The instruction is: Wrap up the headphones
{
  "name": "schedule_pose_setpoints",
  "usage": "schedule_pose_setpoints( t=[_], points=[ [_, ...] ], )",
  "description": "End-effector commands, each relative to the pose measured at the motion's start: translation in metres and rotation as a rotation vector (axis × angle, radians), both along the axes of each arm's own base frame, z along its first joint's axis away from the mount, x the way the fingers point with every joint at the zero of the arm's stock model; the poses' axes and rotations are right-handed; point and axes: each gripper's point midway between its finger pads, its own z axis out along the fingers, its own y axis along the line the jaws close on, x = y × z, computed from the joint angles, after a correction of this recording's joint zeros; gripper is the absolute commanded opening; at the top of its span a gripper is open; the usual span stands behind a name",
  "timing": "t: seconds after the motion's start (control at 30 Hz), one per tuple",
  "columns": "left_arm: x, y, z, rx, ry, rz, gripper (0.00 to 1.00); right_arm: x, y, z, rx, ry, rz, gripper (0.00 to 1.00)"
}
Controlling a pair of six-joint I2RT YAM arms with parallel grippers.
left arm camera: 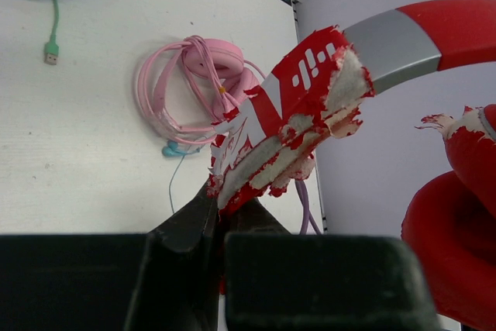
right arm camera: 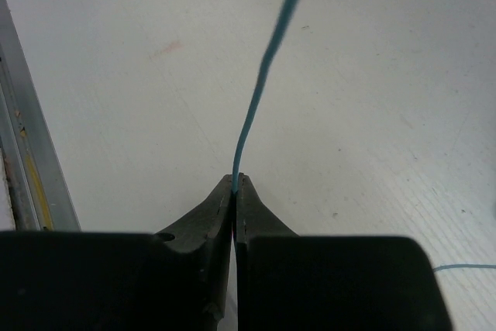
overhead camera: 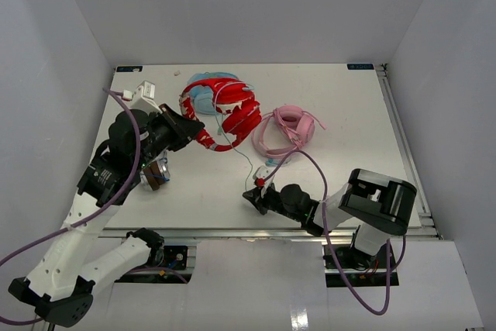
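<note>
Right gripper (right arm camera: 235, 181) pinches thin cable (right arm camera: 266, 67) above white table (right arm camera: 116, 75), grey walls (overhead camera: 248, 5) around.

Red headphones (overhead camera: 235, 114) with left claw (overhead camera: 195, 127) at the headband (overhead camera: 208, 142), right claw (overhead camera: 251, 194) on the thin cable (overhead camera: 249, 167), pink headphones (overhead camera: 285, 131) just beside

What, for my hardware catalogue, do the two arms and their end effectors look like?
Left arm and right arm: white shells, black joints, a purple cable along each. Left end effector and right end effector: black, with tapered fingers.
</note>
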Motion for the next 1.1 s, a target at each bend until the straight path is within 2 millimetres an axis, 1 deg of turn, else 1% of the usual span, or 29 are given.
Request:
schedule_pose_setpoints(
  t=[0.0,0.17,0.27,0.3,0.37,0.4,0.47,0.5,0.53,0.57,0.67,0.73,0.8,0.9,1.0,1.07],
  points=[
    [-0.031,-0.002,0.051,-0.100,-0.157,-0.103,0.00,0.017,-0.011,0.040,0.112,-0.086,-0.061,0.08],
    [-0.046,0.000,0.061,-0.108,-0.192,-0.141,0.00,0.020,-0.017,0.045,0.109,-0.119,-0.067,0.08],
    [-0.060,-0.008,0.067,-0.086,-0.234,-0.240,0.00,0.033,-0.028,0.046,0.113,-0.119,-0.109,0.08],
    [-0.065,-0.010,0.067,-0.075,-0.246,-0.271,0.00,0.035,-0.030,0.050,0.131,-0.106,-0.107,0.08],
    [-0.074,-0.016,0.065,-0.049,-0.271,-0.348,0.00,0.046,-0.038,0.055,0.146,-0.085,-0.129,0.08],
    [-0.078,-0.019,0.063,-0.036,-0.276,-0.379,0.00,0.050,-0.040,0.058,0.150,-0.076,-0.131,0.08],
    [-0.082,-0.022,0.056,-0.008,-0.277,-0.426,0.00,0.059,-0.041,0.070,0.167,-0.085,-0.151,0.08],
    [-0.084,-0.023,0.052,0.012,-0.279,-0.448,0.00,0.064,-0.042,0.072,0.155,-0.082,-0.163,0.08],
    [-0.084,-0.023,0.048,0.034,-0.281,-0.460,0.00,0.069,-0.043,0.074,0.141,-0.078,-0.175,0.08],
    [-0.083,-0.023,0.043,0.054,-0.279,-0.461,0.00,0.073,-0.045,0.082,0.149,-0.085,-0.186,0.08],
    [-0.078,-0.015,0.029,0.123,-0.262,-0.426,0.00,0.084,-0.055,0.094,0.137,-0.086,-0.228,0.08],
    [-0.069,-0.003,0.022,0.177,-0.251,-0.358,0.00,0.092,-0.062,0.114,0.160,-0.108,-0.252,0.08],
    [-0.064,0.005,0.020,0.205,-0.249,-0.305,0.00,0.100,-0.073,0.121,0.152,-0.105,-0.289,0.08],
    [-0.058,0.015,0.021,0.228,-0.253,-0.238,0.00,0.106,-0.085,0.141,0.184,-0.121,-0.321,0.08],
    [-0.055,0.022,0.023,0.243,-0.256,-0.203,0.00,0.117,-0.098,0.152,0.185,-0.127,-0.366,0.08],
    [-0.056,0.023,0.025,0.243,-0.260,-0.197,0.00,0.120,-0.103,0.154,0.182,-0.119,-0.373,0.08]
  ],
)
